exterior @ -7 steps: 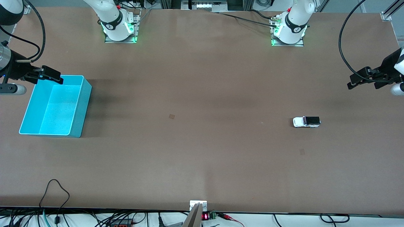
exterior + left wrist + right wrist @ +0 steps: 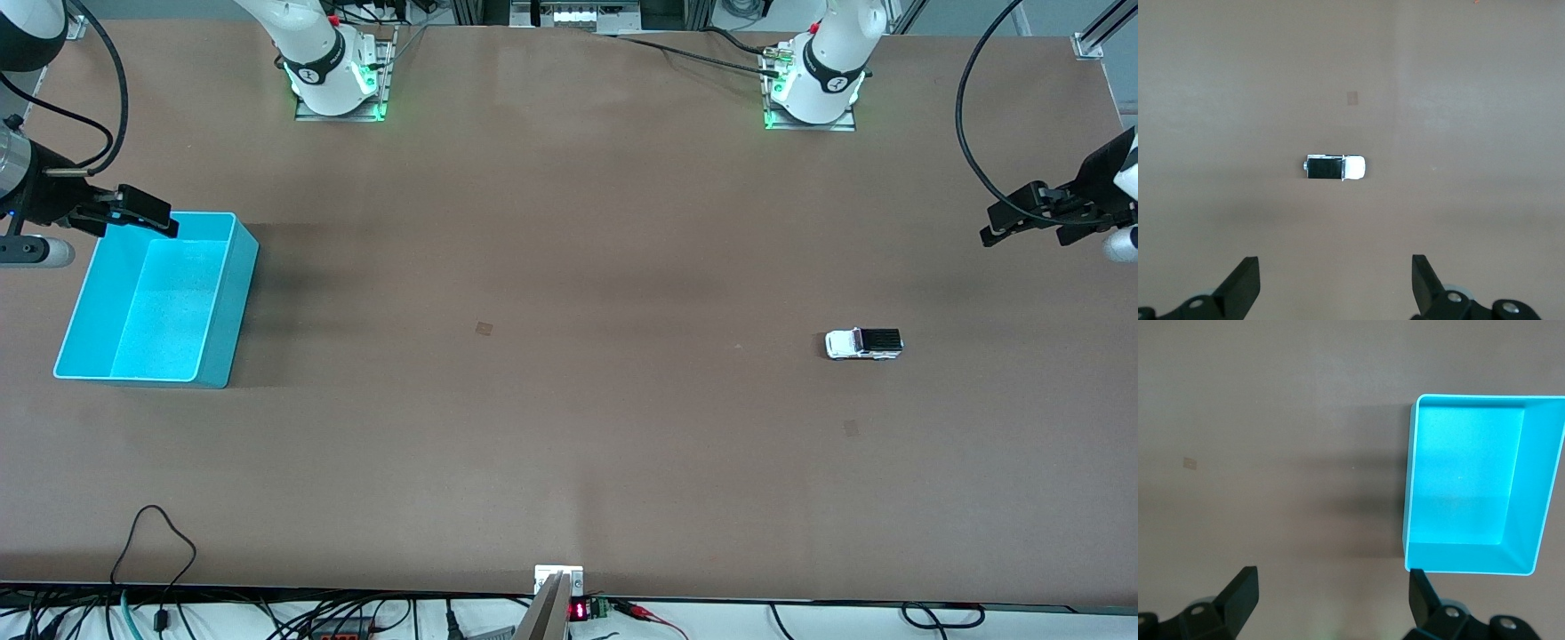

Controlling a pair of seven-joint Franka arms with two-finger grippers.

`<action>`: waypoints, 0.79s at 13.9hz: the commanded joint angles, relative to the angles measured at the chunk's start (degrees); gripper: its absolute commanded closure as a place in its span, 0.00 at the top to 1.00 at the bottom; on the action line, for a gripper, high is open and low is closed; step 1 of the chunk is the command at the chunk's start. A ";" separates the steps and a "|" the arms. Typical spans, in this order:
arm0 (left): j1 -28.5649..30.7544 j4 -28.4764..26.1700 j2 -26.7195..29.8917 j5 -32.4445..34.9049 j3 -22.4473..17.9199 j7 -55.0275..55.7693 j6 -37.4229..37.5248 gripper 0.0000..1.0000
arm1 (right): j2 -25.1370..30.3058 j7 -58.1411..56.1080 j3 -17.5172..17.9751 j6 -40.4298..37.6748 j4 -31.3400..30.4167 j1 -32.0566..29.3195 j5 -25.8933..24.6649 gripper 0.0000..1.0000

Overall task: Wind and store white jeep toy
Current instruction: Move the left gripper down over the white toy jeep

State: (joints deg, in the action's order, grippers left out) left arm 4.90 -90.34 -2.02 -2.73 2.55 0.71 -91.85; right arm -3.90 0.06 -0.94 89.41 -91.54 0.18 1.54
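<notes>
The white jeep toy (image 2: 863,344) is sitting on its wheels on the brown counter (image 2: 569,400), toward the left arm's end and well apart from everything else. Its black roof panel is facing up, and its white hood is pointing toward the right arm's end of the counter. In the left wrist view the jeep (image 2: 1335,167) is lying lengthwise across the gap between the two fingers, on bare counter, with nothing touching it.

The left gripper (image 2: 1009,224) is hanging in the air over the edge of the counter at the left arm's end, away from the jeep and holding nothing. Its fingers (image 2: 1241,288) are spreading wide, with bare counter showing between them.

The right gripper (image 2: 142,212) is hovering over the rim of the turquoise bin (image 2: 227,293) at the right arm's end of the counter. Its fingers (image 2: 1238,593) are also standing wide apart and gripping nothing. The bin (image 2: 1531,520) is sitting upright with its opening facing up, and only its smooth turquoise floor and walls are showing inside.

The bin and the jeep are lying well apart, at the two ends of the counter, with a long stretch of brown surface between them. Two small darker square marks are showing on that surface, one near the middle (image 2: 483,328) and one nearer the front camera than the jeep (image 2: 851,428).
</notes>
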 commanded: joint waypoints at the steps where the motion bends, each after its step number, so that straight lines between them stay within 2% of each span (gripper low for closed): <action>1: -0.24 -0.36 -1.48 0.36 0.26 -0.80 0.53 1.00 | -0.05 -0.42 0.24 -0.91 0.75 -0.36 0.66 1.00; 3: -0.68 -0.27 -3.42 0.36 0.26 -0.27 0.53 1.00 | -0.57 -0.42 0.24 -0.99 0.58 -0.44 0.83 1.00; 7: -1.91 -1.15 -9.21 0.27 0.35 -0.10 -0.61 1.00 | -2.95 0.20 0.15 -7.23 0.58 -0.53 0.39 1.00; 11: -1.12 -14.13 -9.49 0.36 0.43 -2.72 -13.50 1.00 | -3.56 -0.59 0.15 -7.24 0.58 -0.97 0.48 1.00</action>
State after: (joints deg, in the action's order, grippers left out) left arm 3.56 -97.81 -12.87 -2.72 2.95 0.40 -100.04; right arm -7.27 0.07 -1.04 83.39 -91.65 0.03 1.54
